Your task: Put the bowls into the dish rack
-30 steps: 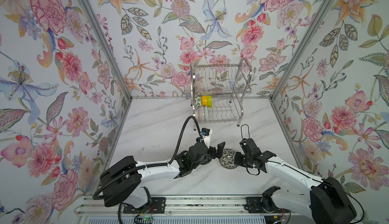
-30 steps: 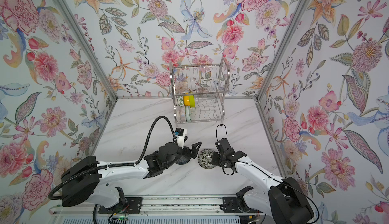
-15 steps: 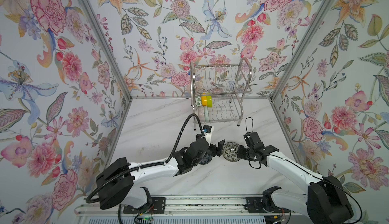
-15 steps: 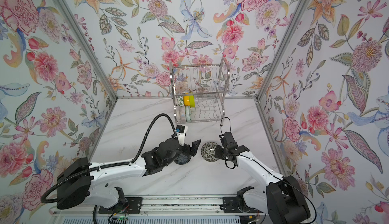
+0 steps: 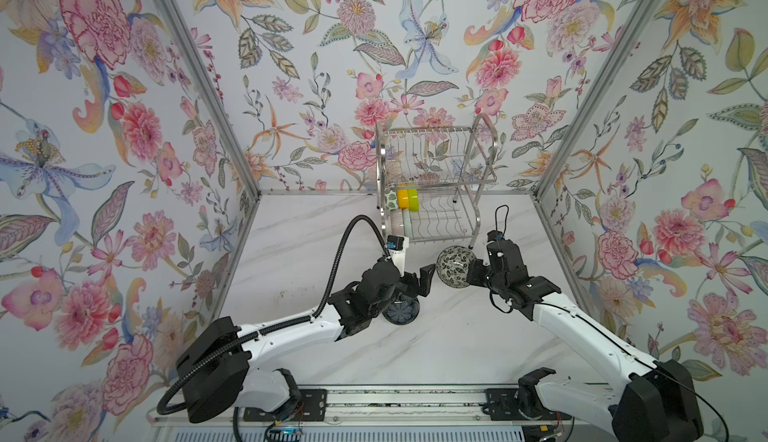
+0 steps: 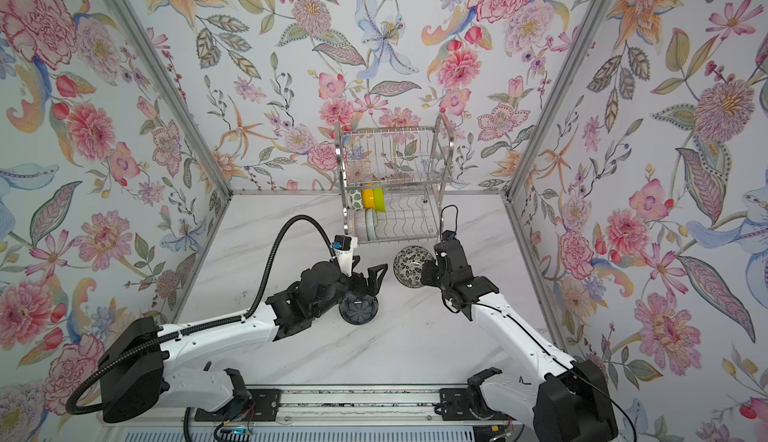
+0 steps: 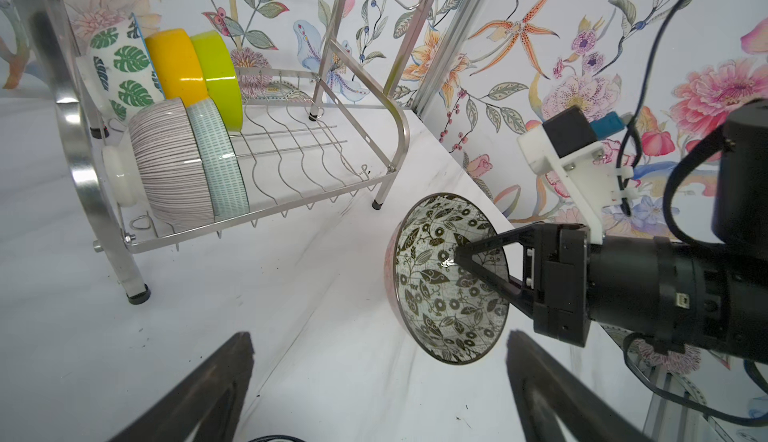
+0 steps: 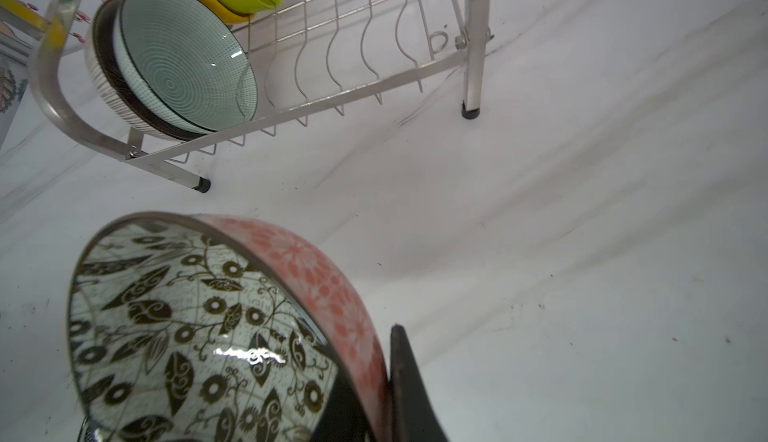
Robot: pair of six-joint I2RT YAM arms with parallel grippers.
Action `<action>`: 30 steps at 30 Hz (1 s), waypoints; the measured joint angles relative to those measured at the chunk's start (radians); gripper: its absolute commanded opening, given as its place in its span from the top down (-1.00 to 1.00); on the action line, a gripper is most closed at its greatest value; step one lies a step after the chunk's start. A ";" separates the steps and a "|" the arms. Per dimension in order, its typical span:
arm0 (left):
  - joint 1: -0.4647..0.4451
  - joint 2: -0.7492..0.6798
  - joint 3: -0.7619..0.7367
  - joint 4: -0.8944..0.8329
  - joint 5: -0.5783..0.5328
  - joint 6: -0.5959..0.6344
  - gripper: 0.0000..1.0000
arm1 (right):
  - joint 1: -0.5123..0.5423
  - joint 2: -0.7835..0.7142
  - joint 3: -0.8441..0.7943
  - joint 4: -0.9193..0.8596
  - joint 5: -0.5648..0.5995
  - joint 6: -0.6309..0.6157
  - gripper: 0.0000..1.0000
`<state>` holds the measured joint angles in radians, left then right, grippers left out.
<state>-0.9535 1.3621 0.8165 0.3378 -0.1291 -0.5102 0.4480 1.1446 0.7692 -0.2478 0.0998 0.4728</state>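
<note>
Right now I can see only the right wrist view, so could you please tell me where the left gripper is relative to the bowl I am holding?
Observer: The left gripper is open and holds nothing. In a top view it is close beside your black-and-white floral bowl, on its left.
Operator: Thank you. Are any bowls not loaded yet?
Observer: Yes, a dark blue bowl sits upright on the table, partly under the left gripper.
Operator: And is there room higher up?
Observer: The dish rack has no bowls on its upper shelf in both top views.
</note>
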 measured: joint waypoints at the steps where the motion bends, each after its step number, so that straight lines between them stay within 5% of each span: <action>1: 0.019 0.002 0.000 0.003 0.019 -0.019 -0.79 | 0.015 0.001 0.008 0.016 0.006 -0.003 1.00; 9: 0.104 0.026 -0.025 0.048 0.101 -0.140 -0.53 | 0.141 0.116 0.128 0.126 0.051 -0.017 1.00; 24: 0.169 0.038 -0.115 0.179 0.115 -0.307 0.58 | 0.298 0.203 0.149 0.320 0.141 -0.036 1.00; 30: 0.183 0.034 -0.126 0.163 0.031 -0.299 0.94 | 0.338 0.212 0.138 0.364 0.142 -0.066 0.60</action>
<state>-0.7700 1.3964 0.6907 0.5011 -0.0982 -0.8097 0.7860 1.3567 0.9070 0.1158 0.2420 0.4065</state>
